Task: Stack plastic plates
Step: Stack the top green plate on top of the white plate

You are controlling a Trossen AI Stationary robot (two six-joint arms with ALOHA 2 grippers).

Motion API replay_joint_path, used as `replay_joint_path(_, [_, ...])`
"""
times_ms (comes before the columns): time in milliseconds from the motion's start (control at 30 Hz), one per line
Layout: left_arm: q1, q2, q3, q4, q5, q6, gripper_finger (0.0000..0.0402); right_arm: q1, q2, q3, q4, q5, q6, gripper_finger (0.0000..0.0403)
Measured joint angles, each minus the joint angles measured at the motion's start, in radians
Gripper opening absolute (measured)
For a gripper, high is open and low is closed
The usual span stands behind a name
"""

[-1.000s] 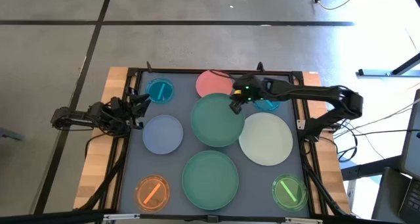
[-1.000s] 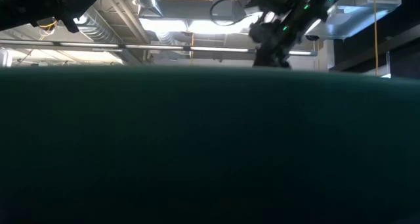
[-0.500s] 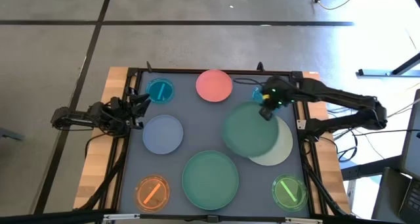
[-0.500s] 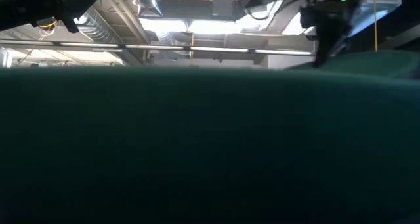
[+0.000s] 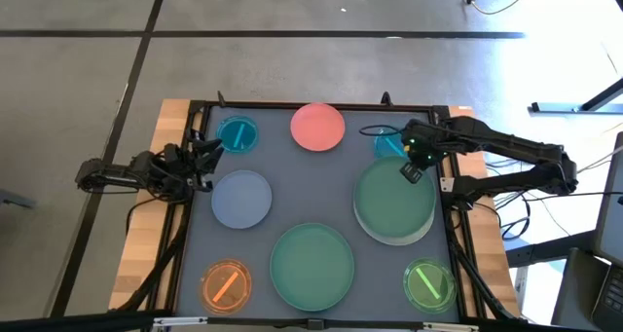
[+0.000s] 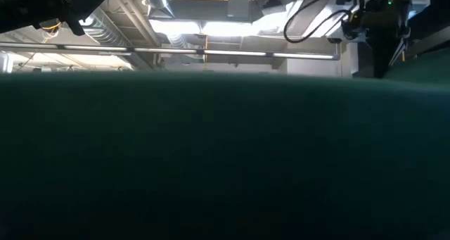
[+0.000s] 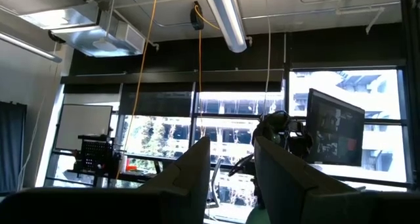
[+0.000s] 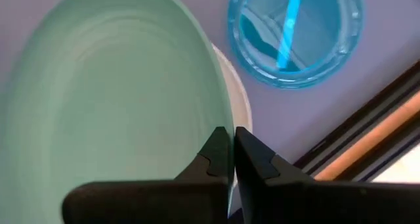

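Note:
My right gripper (image 5: 413, 172) is shut on a large green plate (image 5: 392, 201), which hangs over the cream-white plate (image 5: 397, 242) at the table's right. Only a thin crescent of the cream-white plate shows. A second large green plate (image 5: 311, 266) lies at the near middle. The grey-blue plate (image 5: 241, 198) and the pink plate (image 5: 317, 126) lie flat. So do two teal plates (image 5: 237, 134) (image 5: 387, 145), the orange plate (image 5: 226, 283) and the lime green plate (image 5: 428, 283). My left gripper (image 7: 231, 168) waits open at the table's left edge. My right gripper pinches the green plate's rim (image 8: 222, 122) on its far right side between both fingers (image 8: 213, 155), coming from above and from the far right. The plate spreads over the cream-white plate (image 8: 240, 109). Whether it rests on that plate or hangs just above, I cannot tell.
A black frame (image 5: 450, 191) borders the grey mat on all sides, with wooden table edge (image 5: 146, 244) outside it. The teal plate (image 8: 295, 33) lies just beyond my right gripper toward the far edge. In the low view the near green plate (image 6: 211, 155) blocks most of the table.
My right gripper has moved from the table's middle toward its right edge and slightly nearer, staying shut on the green plate. The plate has travelled with it, from beside the pink plate to over the cream-white plate, which it now nearly covers.

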Motion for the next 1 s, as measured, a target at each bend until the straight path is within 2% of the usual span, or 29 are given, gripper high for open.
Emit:
replay_joint_path(133, [0.0, 0.0, 0.0, -0.004, 0.0, 0.0, 0.0112, 0.0, 0.001, -0.08, 0.007, 0.004, -0.001, 0.0002])
replay_joint_path(367, [0.0, 0.0, 0.0, -0.004, 0.0, 0.0, 0.0112, 0.0, 0.003, -0.247, 0.149, -0.031, -0.004, 0.0002])
replay_joint_path(567, [0.0, 0.0, 0.0, -0.004, 0.0, 0.0, 0.0112, 0.0, 0.003, -0.344, 0.198, -0.025, -0.004, 0.0003])
replay_joint_path(900, [0.0, 0.0, 0.0, -0.004, 0.0, 0.0, 0.0112, 0.0, 0.003, -0.374, 0.255, -0.03, -0.003, 0.0003])
replay_joint_path(1000, [0.0, 0.0, 0.0, -0.004, 0.0, 0.0, 0.0112, 0.0, 0.003, -0.374, 0.254, -0.014, 0.001, 0.0016])
